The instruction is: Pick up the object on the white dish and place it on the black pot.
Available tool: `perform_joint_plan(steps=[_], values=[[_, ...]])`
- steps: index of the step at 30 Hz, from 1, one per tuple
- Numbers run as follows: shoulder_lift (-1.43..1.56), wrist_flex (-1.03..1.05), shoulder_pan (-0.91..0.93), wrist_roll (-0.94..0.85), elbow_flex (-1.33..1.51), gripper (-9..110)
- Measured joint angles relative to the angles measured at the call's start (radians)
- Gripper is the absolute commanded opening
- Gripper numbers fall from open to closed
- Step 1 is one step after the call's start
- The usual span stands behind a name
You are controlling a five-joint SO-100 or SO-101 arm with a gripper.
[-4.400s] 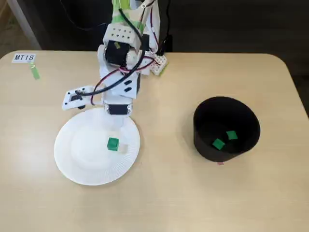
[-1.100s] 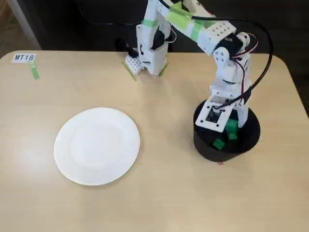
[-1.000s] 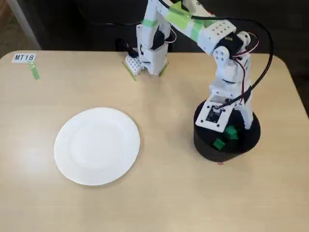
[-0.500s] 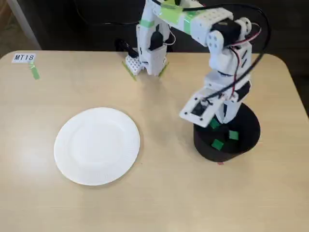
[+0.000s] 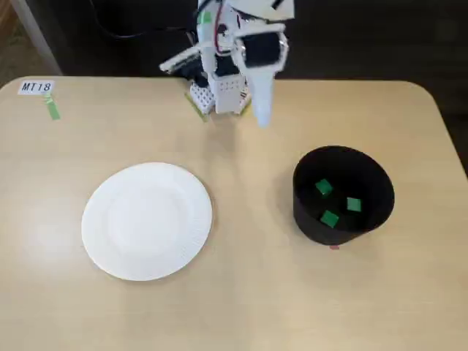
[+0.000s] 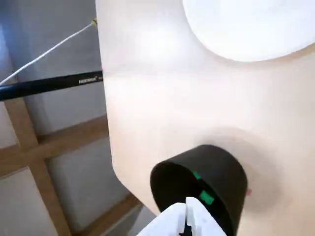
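Observation:
The white dish (image 5: 146,221) lies on the left half of the table with nothing on it; part of it shows at the top of the wrist view (image 6: 251,24). The black pot (image 5: 303,201) stands on the right and holds three small green cubes (image 5: 330,218). In the wrist view the pot (image 6: 216,169) shows two of the cubes (image 6: 206,198). My gripper (image 5: 262,117) hangs at the back of the table near the arm's base, well apart from the dish and the pot. Its white fingers (image 6: 172,223) lie together with nothing between them.
The arm's base (image 5: 219,91) stands at the table's back edge. A label reading MT18 (image 5: 36,87) and a strip of green tape (image 5: 52,108) are at the back left corner. A black cable (image 6: 49,84) runs past the table's edge.

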Motion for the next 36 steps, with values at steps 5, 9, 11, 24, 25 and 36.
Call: perform_joint_plan(steps=[5,9,11,24,25,36], values=[[0.318,-0.081,0.063,-0.003,0.316,0],[0.518,-0.13,0.089,-0.012,0.574,0],[0.563,-0.149,0.08,-0.015,0.68,0],[0.854,-0.152,0.121,-0.051,1.117,0],[0.854,-0.152,0.135,-0.057,1.131,0],[0.856,-0.169,0.133,-0.08,1.197,0]])
